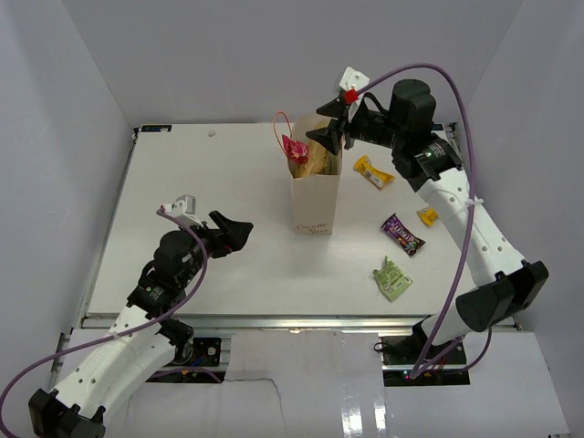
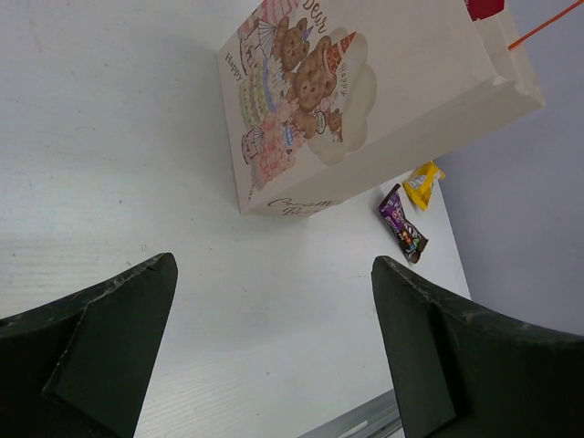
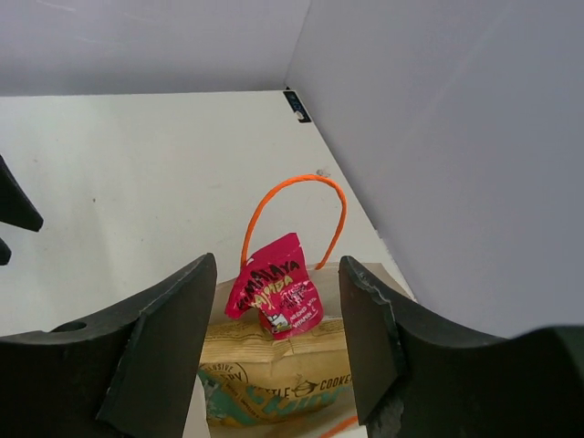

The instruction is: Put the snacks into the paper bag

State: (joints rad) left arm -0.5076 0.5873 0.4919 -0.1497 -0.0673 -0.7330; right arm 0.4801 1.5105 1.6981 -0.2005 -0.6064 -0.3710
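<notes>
White table [image 1: 182, 164] — grey walls [image 1: 228, 55]

Top view: the right gripper [image 1: 321, 124] covers the far side of the paper bag [image 1: 315, 205] mouth. Front print on the bag is small but partly readable.

Right wrist: lower part of the chip bag [image 3: 274, 370] is hidden by the paper bag's near wall, and its flanks run behind the fingers [image 3: 155, 356].

Left wrist: the red packet [image 2: 484, 7] is cropped to a corner at the top edge. The bag top is likewise cropped.

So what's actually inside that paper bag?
A tan chip bag sits in the paper bag, with a red packet on top at the mouth. Anything deeper is hidden by them and the walls.
</notes>
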